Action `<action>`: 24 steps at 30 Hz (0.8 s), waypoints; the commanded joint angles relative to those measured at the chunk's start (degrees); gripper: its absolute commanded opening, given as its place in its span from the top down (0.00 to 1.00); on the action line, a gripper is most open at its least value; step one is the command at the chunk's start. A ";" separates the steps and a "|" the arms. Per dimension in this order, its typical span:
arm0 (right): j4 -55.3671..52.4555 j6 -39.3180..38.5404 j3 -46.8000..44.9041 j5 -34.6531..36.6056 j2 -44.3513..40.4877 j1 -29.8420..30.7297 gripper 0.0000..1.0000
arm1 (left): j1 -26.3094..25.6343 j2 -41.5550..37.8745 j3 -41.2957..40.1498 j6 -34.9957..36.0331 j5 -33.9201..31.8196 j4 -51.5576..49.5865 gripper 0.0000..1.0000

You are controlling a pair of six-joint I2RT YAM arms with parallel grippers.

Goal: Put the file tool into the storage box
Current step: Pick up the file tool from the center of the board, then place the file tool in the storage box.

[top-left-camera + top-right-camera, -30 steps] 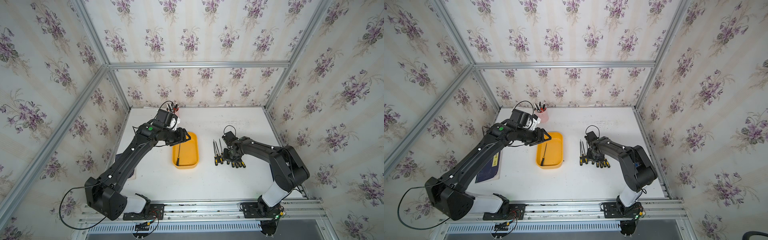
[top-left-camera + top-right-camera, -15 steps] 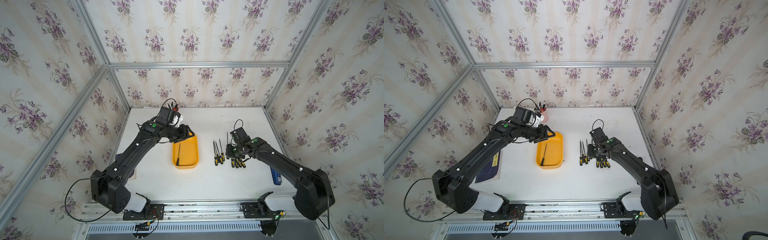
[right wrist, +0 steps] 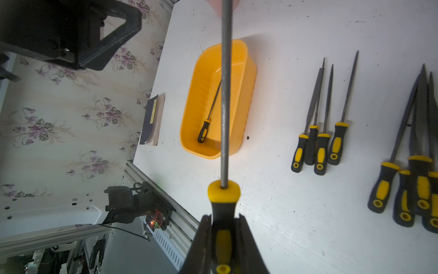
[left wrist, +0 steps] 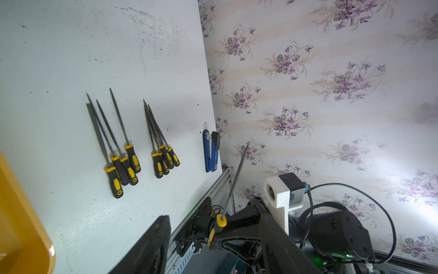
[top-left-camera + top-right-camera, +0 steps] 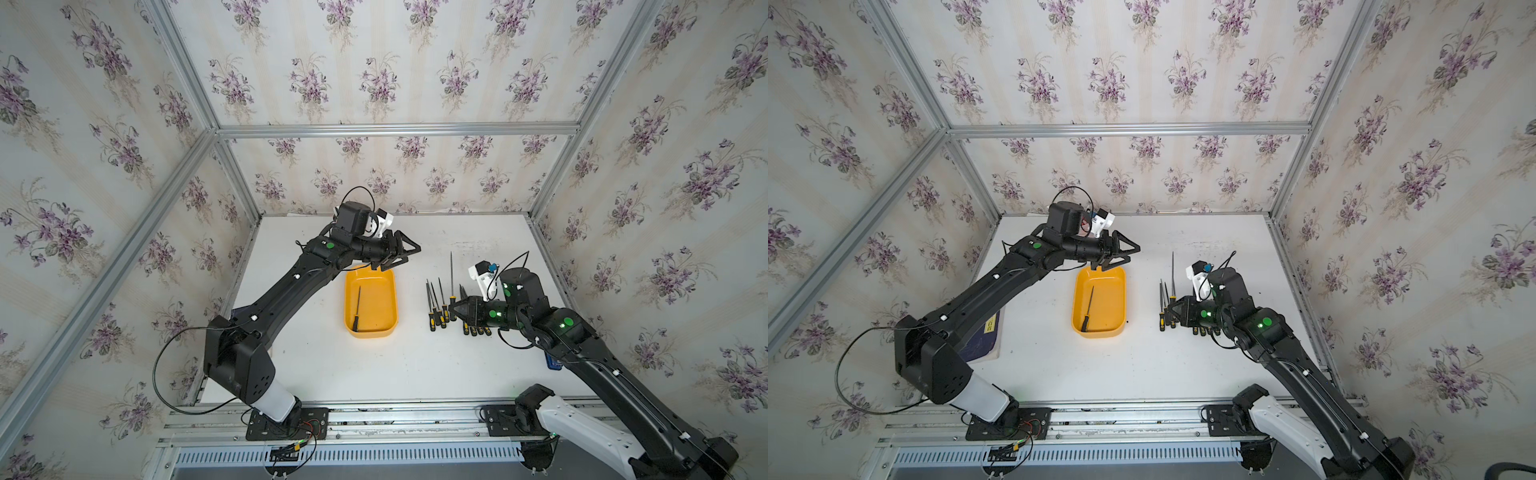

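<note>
Right wrist: slim grey steel file (image 3: 224,137), blk/yel-handled, in right claw (image 3: 222,220)

The left arm (image 5: 291,291) and the right arm (image 5: 602,357) are black, boxy at the joints, each with a white sleeve (image 5: 274,405) at the foot on a black plate (image 5: 316,419). Round green lights (image 5: 567,322) glow on the joints. Black cables (image 5: 154,372) loop loose; white camera brackets (image 5: 478,276) sit at the wrists. The left gripper (image 5: 412,255) has hollow triangular fingers (image 3: 134,23).

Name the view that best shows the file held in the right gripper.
Right wrist view: the held file is close-up, handle clamped between the jaws. The left wrist view shows it smaller; both top views show a thin shaft and part of the handle.
</note>
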 commanded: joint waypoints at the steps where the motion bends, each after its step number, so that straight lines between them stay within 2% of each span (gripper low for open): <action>1: 3.51 1.87 -0.35 -1.82 0.43 2.24 0.99 | -1.82 1.31 0.91 -2.19 0.55 4.16 0.37; 5: 5.17 2.68 -0.53 -1.53 1.42 3.76 0.99 | -4.06 2.81 1.27 -1.70 -0.33 4.10 0.44; 7: 5.98 2.94 -0.67 -1.67 1.79 3.87 0.99 | -4.79 3.50 1.53 -0.90 -0.50 3.60 0.51; 14: 7.67 3.17 -0.85 -2.95 3.51 4.56 1.00 | -6.07 5.79 2.27 1.41 -1.90 0.51 0.54; 18: 8.17 3.21 -0.94 -3.21 4.13 4.82 1.00 | -6.60 6.90 3.19 2.31 -2.77 -0.78 0.60; 24: 9.05 3.63 -1.63 -3.49 4.38 5.02 0.99 | -7.15 8.18 4.17 3.99 -3.76 -3.21 0.78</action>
